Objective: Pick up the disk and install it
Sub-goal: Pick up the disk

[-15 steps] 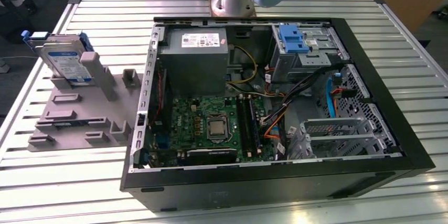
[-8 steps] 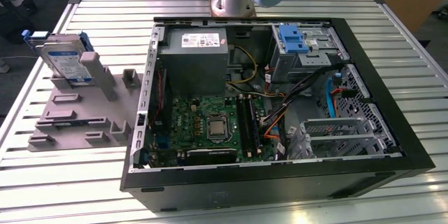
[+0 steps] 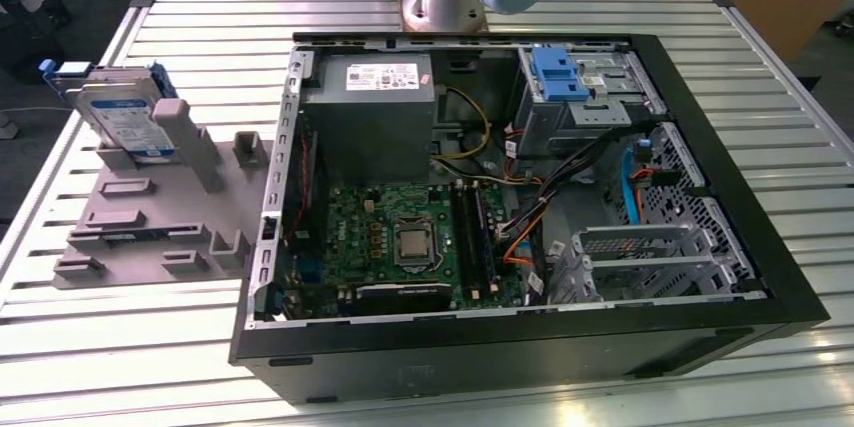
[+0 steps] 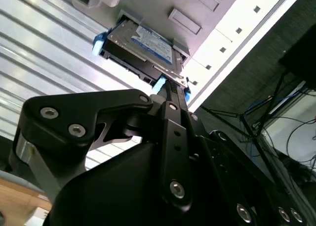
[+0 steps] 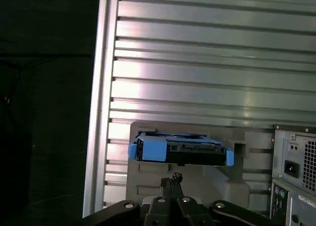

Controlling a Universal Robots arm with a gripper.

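The disk (image 3: 123,115) is a silver hard drive with a white-and-blue label, clipped in a blue bracket. It leans upright in a grey holder (image 3: 147,217) at the exterior view's left, outside the computer case. Both wrist views show the disk (image 4: 143,44) (image 5: 180,151) beyond my gripper's tip, with a gap between them only in the first; in the second the fingertips overlap the disk's near corner. My gripper (image 5: 171,178) (image 4: 174,90) is shut, its black fingers pressed together with nothing between them.
The open computer case (image 3: 747,282) lies on the slatted metal table (image 3: 160,347). Inside it are a grey power supply (image 3: 371,107), a motherboard (image 3: 400,242), an upright blue bracket (image 3: 554,72) in a bay, and a metal drive cage (image 3: 654,257).
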